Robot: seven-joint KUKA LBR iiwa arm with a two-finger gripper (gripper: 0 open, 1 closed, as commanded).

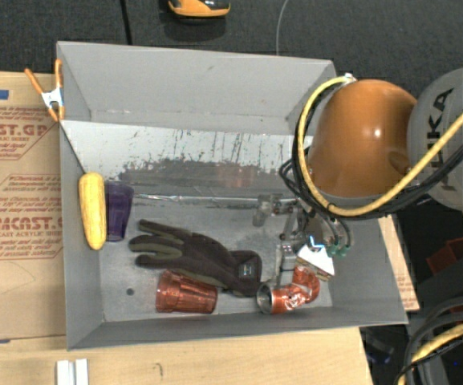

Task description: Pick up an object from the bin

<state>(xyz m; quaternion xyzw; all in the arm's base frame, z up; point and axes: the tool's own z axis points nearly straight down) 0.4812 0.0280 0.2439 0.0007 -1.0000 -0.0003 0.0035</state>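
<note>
In the lower right corner of the grey metal bin (191,95), the gripper (297,257) hangs just above a crushed red metal drinks can (292,293) lying beside the cuff of a dark brown fabric glove (195,255). Whether the gripper is open or closed cannot be told. I judge it should descend square across the can's dented middle, clear of glove and bin wall. The arm's white casing (444,119) shows the letters "KA" — the can's print is unreadable.
</note>
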